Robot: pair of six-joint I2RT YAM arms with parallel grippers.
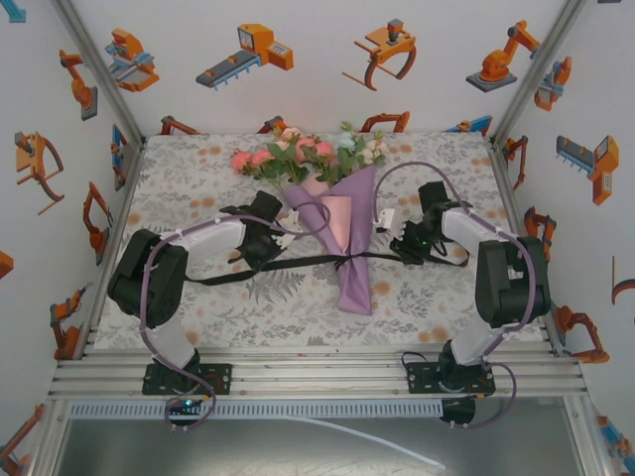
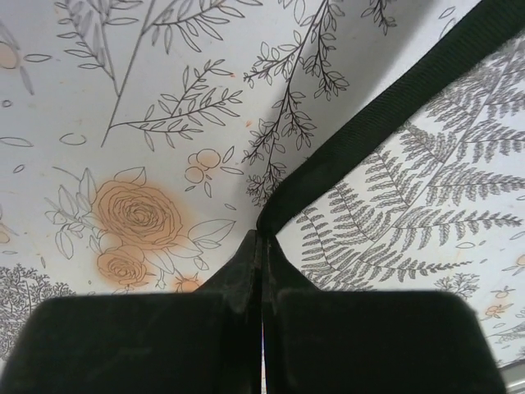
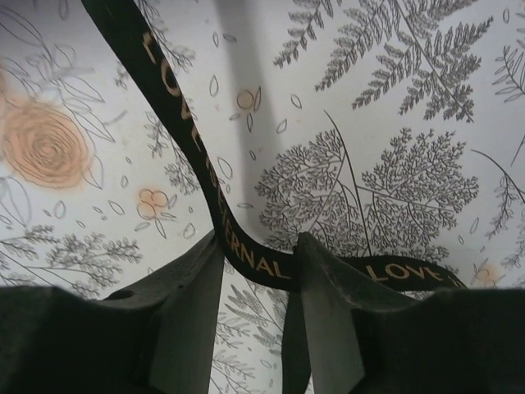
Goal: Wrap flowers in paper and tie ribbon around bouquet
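Note:
The bouquet lies mid-table, pink and cream flowers (image 1: 298, 151) at the far end of a purple paper (image 1: 359, 283) cone with a pink inner fold. A black ribbon (image 1: 298, 266) crosses the cone's waist and trails to both sides. Left of the cone, my left gripper (image 1: 261, 254) is shut, and in the left wrist view its tips (image 2: 262, 238) pinch the ribbon (image 2: 394, 107), which runs off taut to the upper right. To the cone's right, my right gripper (image 1: 412, 244) stands open; the gold-lettered ribbon (image 3: 176, 107) passes loosely across the gap between its fingertips (image 3: 260, 246).
A floral-printed cloth (image 1: 198, 198) covers the table. Walls printed with orange robot pictures close off the left, back and right. Purple-grey cables (image 1: 397, 171) loop above both arms. An aluminium rail (image 1: 317, 372) runs along the near edge.

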